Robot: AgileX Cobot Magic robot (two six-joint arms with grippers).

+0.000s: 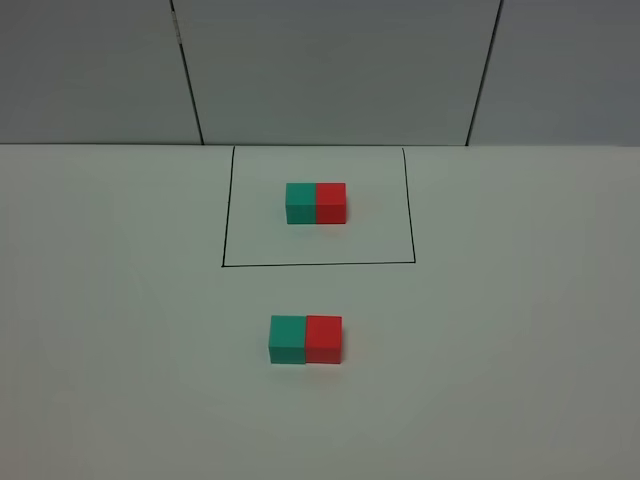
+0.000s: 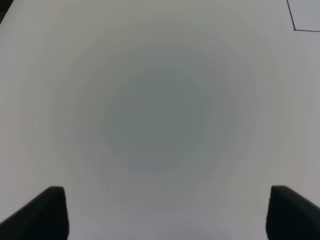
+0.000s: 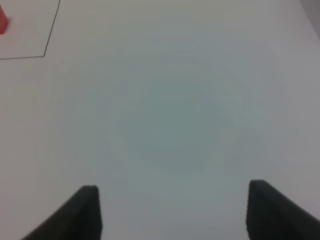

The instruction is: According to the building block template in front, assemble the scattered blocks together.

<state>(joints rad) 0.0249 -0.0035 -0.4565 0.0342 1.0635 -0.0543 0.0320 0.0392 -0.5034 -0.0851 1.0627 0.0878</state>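
The template is a teal-green cube point(image 1: 301, 203) joined to a red cube point(image 1: 331, 202) inside a thin black drawn rectangle point(image 1: 318, 265) at the back of the white table. In front of it, outside the frame, the loose teal cube point(image 1: 287, 340) and the loose red cube point(image 1: 324, 339) stand touching in a row, teal on the left. Neither arm shows in the high view. My left gripper point(image 2: 162, 212) is open and empty over bare table. My right gripper point(image 3: 172, 210) is open and empty; a sliver of the template's red cube point(image 3: 2, 22) shows at that view's edge.
The white table point(image 1: 520, 350) runs to a grey panelled wall point(image 1: 330, 70) at the back. A corner of the black frame shows in the left wrist view point(image 2: 295, 29) and in the right wrist view point(image 3: 46, 54).
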